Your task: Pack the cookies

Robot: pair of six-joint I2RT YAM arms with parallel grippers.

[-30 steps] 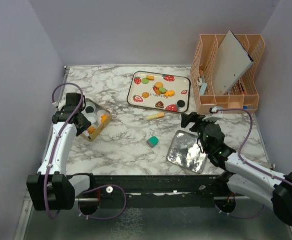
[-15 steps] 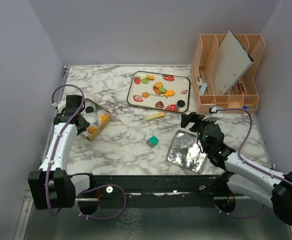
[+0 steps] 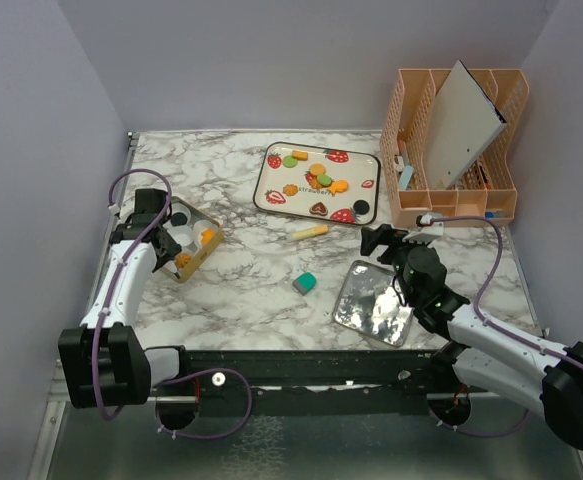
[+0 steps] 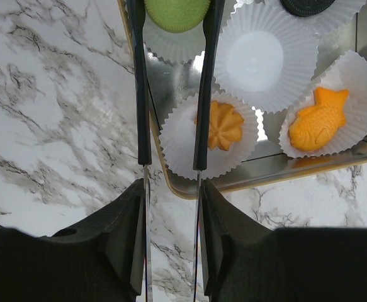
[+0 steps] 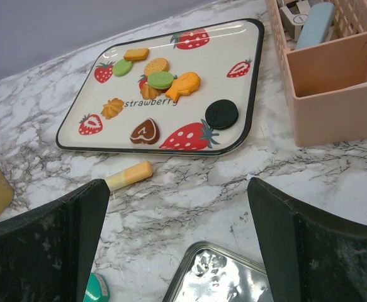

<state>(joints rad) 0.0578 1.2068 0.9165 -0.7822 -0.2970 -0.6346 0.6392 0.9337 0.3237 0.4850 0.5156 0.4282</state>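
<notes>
Several cookies lie on the strawberry-print tray (image 3: 261,185), among them a green one (image 5: 161,79), an orange fish (image 5: 183,85), a brown heart (image 5: 145,131) and a black round one (image 5: 222,114). The gold tin (image 4: 183,189) at the left holds paper cups with an orange flower cookie (image 4: 220,124), an orange fish (image 4: 318,123) and a black cookie (image 4: 309,5). My left gripper (image 3: 166,215) hovers over the tin, its thin fingers closed on a green cookie (image 4: 177,9) above a cup. My right gripper (image 5: 178,201) is wide open and empty, low over the table in front of the tray.
A yellow stick (image 5: 128,175) lies in front of the tray. A teal block (image 3: 305,283) sits mid-table. The silver tin lid (image 3: 374,300) lies under my right gripper. A peach organizer (image 3: 456,150) stands at the back right. Grey walls close in both sides.
My left gripper has lowered slightly over the tin. The right arm has not moved.
</notes>
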